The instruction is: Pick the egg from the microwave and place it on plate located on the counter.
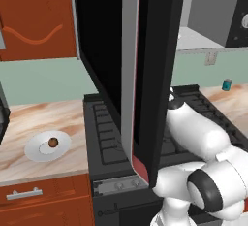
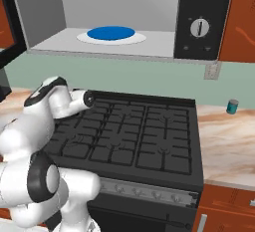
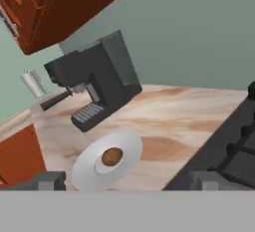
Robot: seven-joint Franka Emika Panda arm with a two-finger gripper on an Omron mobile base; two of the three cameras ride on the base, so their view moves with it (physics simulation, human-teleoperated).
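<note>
No text, brand or number can be read on anything in these pictures. The black knob panel (image 2: pixel 200 19) of the microwave (image 2: pixel 114 12) has one round white dial (image 2: pixel 199 27) with small tick marks around it, but the marks are too small to read as numbers. The small teal can (image 2: pixel 232 106) on the counter (image 2: pixel 229 141), the black stove (image 2: pixel 139 136) with its row of front knobs, and the coffee machine (image 3: pixel 94 79) carry no label that is readable.
</note>
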